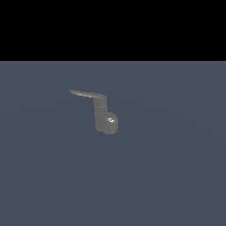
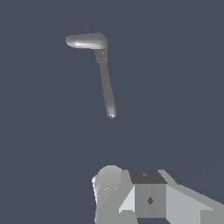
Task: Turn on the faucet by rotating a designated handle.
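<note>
The faucet (image 1: 106, 117) stands alone on the flat blue-grey floor (image 1: 176, 176), a stubby grey post with a shiny bulge low down. And there is the handle (image 1: 88, 94), a thin flat lever sticking out sideways from the top, towards the exterior view's left.

The arm does not appear in the exterior view at all. Over to the wrist view: the gripper (image 2: 131, 197) shows only as pale blocky shapes at the frame's edge, and I cannot tell whether its fingers are apart or together. It holds nothing that I can see.

The faucet (image 2: 87, 41) sits well out ahead of the hand, with clear floor between. One long thin part (image 2: 107, 89) runs back towards the gripper; whether that is the lever or the post seen end-on, I cannot say. My read: the approach has not started, and the hand must close that gap first.
</note>
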{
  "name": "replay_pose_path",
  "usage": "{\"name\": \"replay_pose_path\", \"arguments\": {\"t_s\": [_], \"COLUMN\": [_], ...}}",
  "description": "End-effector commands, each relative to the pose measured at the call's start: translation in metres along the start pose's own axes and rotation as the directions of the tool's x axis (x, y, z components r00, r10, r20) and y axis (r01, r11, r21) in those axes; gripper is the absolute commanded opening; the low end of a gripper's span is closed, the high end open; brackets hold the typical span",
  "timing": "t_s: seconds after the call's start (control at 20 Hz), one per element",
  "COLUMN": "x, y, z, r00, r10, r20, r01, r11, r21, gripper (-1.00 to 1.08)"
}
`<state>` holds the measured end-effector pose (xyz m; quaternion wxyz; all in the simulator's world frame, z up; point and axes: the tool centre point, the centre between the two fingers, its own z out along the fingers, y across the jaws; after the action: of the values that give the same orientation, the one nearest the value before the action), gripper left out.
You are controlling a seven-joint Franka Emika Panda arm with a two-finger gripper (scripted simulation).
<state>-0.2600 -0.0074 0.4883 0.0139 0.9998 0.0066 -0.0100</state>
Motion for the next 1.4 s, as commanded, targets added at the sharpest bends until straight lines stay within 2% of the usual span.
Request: {"name": "replay_pose_path", "arguments": {"t_s": [0.0, 0.4, 0.7, 1.05, 1.35], "x": [0.0, 0.0, 0.001, 0.018, 0.047], "y": [0.0, 0.008, 0.008, 0.004, -0.005], "z": [0.0, 0.002, 0.002, 0.006, 0.015], "r00": [1.0, 0.999, 0.999, 0.998, 0.991], "r10": [0.0, 0.011, 0.013, 0.054, 0.129], "r20": [0.0, 0.034, 0.035, 0.036, 0.043], "r01": [0.0, -0.01, -0.012, -0.054, -0.131], "r11": [1.0, 1.0, 1.0, 0.999, 0.99], "r21": [0.0, -0.02, -0.02, 0.006, 0.045], "gripper": [-1.0, -1.0, -1.0, -1.0, -1.0]}}
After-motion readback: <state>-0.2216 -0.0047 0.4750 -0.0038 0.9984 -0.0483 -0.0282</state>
